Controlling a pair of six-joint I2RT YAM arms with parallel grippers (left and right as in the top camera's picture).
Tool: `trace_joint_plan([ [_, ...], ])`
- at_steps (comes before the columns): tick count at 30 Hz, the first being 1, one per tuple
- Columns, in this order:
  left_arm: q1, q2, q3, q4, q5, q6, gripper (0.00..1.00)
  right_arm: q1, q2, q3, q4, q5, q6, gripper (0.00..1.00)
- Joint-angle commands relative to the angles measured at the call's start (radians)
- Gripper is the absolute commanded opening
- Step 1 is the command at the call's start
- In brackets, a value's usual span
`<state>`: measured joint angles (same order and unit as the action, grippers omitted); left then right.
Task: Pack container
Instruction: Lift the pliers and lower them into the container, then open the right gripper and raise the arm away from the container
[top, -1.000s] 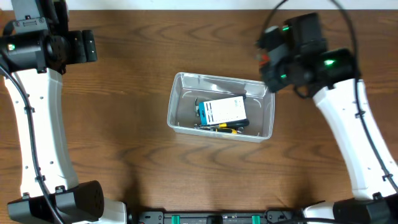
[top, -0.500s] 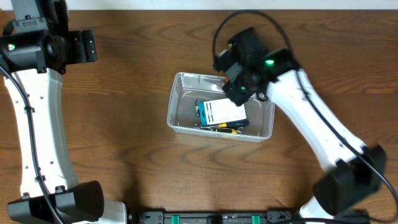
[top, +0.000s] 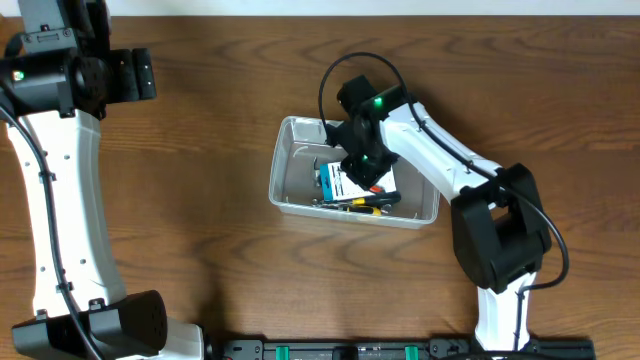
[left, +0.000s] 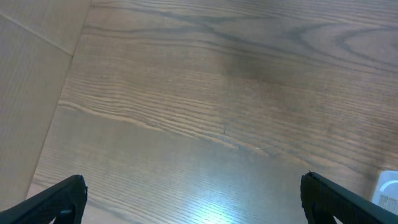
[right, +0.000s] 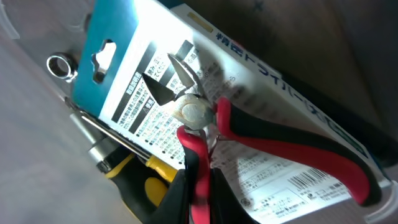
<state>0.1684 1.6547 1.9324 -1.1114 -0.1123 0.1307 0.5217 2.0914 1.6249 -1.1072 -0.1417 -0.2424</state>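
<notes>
The clear container (top: 276, 190) sits mid-table and holds a blue-and-white box (top: 335, 182), with a yellow-and-black screwdriver (top: 362, 206) along its near wall. My right gripper (top: 362, 165) reaches down into it. In the right wrist view the right gripper (right: 200, 180) is shut on one red handle of a pair of pliers (right: 280, 143). The pliers lie across the box (right: 130, 74), beside the screwdriver (right: 134, 177). My left gripper (left: 196, 202) hangs open over bare wood at the far left, nothing between its fingers.
A small metal ring (right: 60, 64) lies on the container floor by the box's hang-tab end. The left arm (top: 60, 200) stands along the table's left edge. The right arm (top: 470, 190) stretches over the container's right end.
The right arm has swung in from the far right and come down into the container, bringing the pliers onto the box. The left arm has not moved.
</notes>
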Motion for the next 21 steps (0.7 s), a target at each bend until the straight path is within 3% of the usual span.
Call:
trace_joint_plan([
  [1, 0.005, -0.008, 0.011, -0.002, -0.005, -0.005, 0.98, 0.01, 0.006, -0.004, -0.004, -0.021, 0.003, 0.43],
  [3, 0.005, -0.008, 0.011, -0.002, -0.005, -0.005, 0.98, 0.01, 0.006, -0.004, -0.003, -0.02, 0.003, 0.9],
  [4, 0.005, -0.008, 0.011, -0.002, -0.005, -0.005, 0.98, 0.009, 0.006, -0.004, -0.003, -0.02, 0.002, 0.99],
  [14, 0.005, -0.008, 0.011, -0.002, -0.005, -0.005, 0.98, 0.002, -0.079, 0.088, -0.031, -0.018, 0.06, 0.99],
  [21, 0.005, -0.008, 0.011, -0.002, -0.005, -0.005, 0.98, -0.088, -0.201, 0.27, -0.053, 0.167, 0.271, 0.99],
])
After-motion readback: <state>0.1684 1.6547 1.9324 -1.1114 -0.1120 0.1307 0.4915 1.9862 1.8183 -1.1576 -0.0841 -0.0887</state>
